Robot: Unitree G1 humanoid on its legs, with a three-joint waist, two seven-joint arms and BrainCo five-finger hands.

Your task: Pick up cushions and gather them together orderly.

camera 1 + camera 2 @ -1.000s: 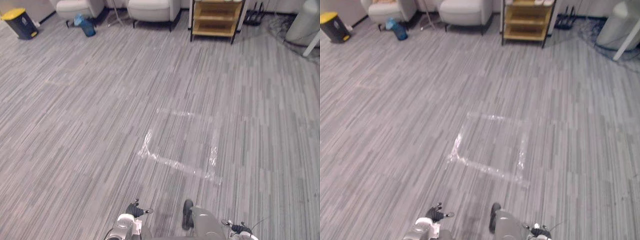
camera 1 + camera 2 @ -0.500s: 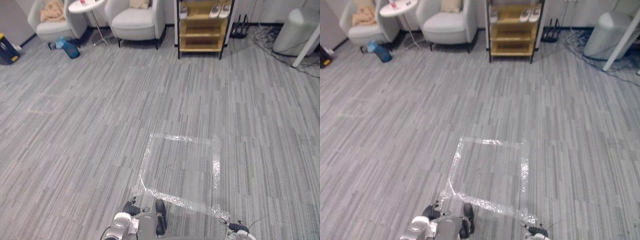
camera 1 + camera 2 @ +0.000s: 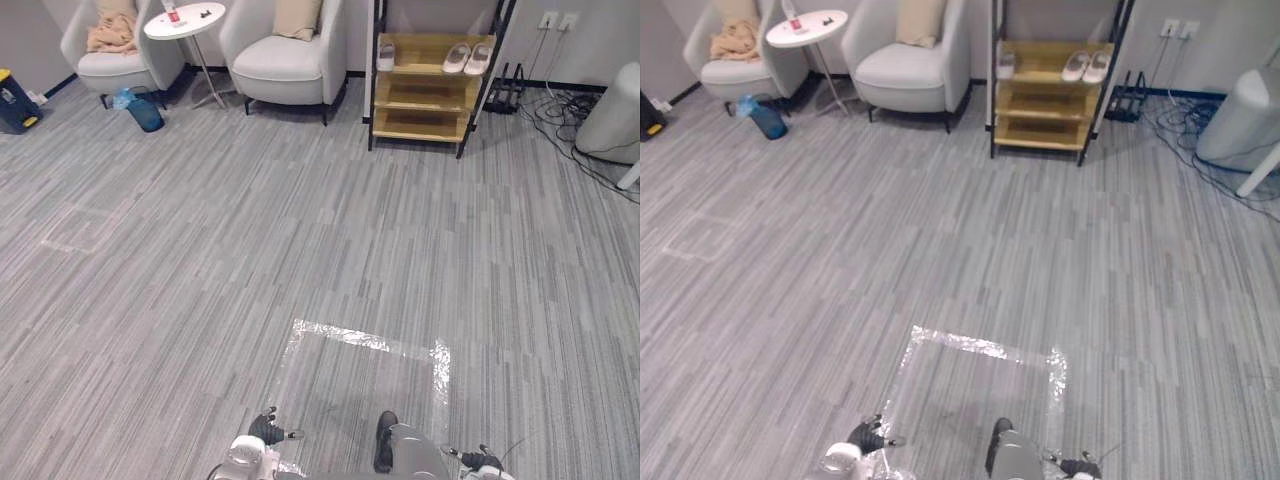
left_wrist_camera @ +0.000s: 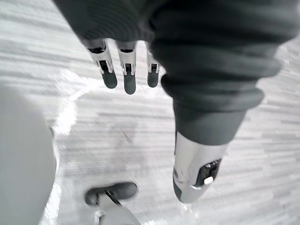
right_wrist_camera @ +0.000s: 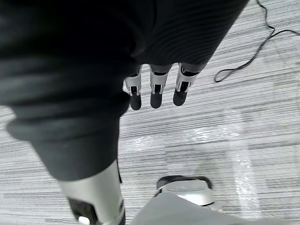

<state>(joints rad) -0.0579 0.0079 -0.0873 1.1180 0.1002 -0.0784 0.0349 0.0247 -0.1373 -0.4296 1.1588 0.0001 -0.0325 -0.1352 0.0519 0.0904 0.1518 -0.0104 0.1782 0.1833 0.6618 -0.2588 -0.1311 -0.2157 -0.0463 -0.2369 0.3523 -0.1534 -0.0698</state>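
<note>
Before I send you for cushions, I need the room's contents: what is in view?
Pale grey upholstered armchairs: two, far left.
Square beige cushions: two, one on each armchair.
Crumpled tan cloth: one, on the left armchair.
Round white side table: one, between the armchairs.
Light wooden shelf rack: one, far middle, holding white shoes.
Dark bin, yellow lid: one, far left edge.
Clear tape square: one, on near floor.
Left hand, right hand: silver, open, low.

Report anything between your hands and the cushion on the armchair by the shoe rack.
Nothing visible. Bare carpet, crossed by a taped square, lies between the left hand, the right hand and the cushion on its armchair. Table and shoe rack stand to either side.
</note>
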